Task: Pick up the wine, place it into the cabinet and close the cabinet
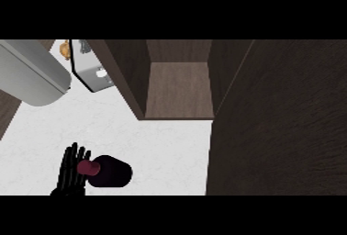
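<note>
One wine bottle (108,171) on counter (163,142) — one hand (71,167) beside it, one open cabinet (180,87)

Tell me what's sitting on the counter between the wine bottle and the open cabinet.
Nothing: in the head view, only bare white counter separates the wine bottle from the open cabinet.

White, faintly marbled tabletop (163,142). Dark brown wood-grain cabinet (271,114) with a lighter brown shelf (180,89) inside. Near-black wine bottle (112,172), dark red cap. Black robot hand (71,167).
</note>
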Robot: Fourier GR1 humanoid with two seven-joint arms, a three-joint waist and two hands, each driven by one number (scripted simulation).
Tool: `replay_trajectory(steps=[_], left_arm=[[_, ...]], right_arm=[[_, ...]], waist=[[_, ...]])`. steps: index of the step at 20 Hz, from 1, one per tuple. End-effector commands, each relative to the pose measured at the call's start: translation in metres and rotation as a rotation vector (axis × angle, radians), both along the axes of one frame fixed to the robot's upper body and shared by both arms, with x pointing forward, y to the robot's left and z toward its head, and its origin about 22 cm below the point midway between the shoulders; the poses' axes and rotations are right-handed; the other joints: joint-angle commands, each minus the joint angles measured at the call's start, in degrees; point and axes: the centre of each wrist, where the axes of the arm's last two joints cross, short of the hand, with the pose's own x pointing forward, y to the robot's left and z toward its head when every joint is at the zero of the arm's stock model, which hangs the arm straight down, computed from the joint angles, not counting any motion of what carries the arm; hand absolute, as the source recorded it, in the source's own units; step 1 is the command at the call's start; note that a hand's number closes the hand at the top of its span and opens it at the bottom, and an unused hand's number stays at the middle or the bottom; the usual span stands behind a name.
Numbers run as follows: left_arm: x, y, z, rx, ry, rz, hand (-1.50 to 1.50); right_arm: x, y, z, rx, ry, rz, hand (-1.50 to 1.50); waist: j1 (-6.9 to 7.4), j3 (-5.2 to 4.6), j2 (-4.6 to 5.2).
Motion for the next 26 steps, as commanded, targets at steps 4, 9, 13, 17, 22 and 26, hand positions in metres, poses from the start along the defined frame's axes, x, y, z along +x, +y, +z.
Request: replay_trajectory(steps=[4, 9, 13, 17, 22, 26], left_arm=[[0.000, 0.016, -0.019, -0.027, 0.002, -0.007, -1.50], [0.015, 0.013, -0.040, -0.018, 0.003, -0.004, -1.50], [0.003, 0.012, -0.051, -0.014, 0.019, -0.022, -1.50], [0.021, 0.023, -0.045, 0.000, 0.027, -0.011, -1.50], [0.008, 0.000, -0.062, -0.014, 0.035, -0.020, -1.50], [0.037, 0.006, -0.070, -0.051, 0.046, -0.035, -1.50]], right_arm=[[-0.028, -0.005, 0.016, 0.029, -0.057, 0.035, -1.50], [-0.039, -0.008, 0.015, 0.030, -0.058, 0.034, -1.50], [-0.040, -0.002, 0.031, 0.018, -0.059, 0.045, -1.50], [-0.037, 0.008, 0.024, 0.049, -0.049, 0.045, -1.50], [-0.033, 0.000, 0.014, 0.022, -0.052, 0.037, -1.50], [-0.038, -0.003, 0.029, 0.034, -0.075, 0.042, -1.50]], waist=[[0.28, 0.02, 0.04], [-0.16, 0.03, 0.01], [0.08, -0.01, -0.02], [0.05, 0.00, 0.02], [0.13, 0.04, 0.04], [-0.21, -0.01, 0.05]])
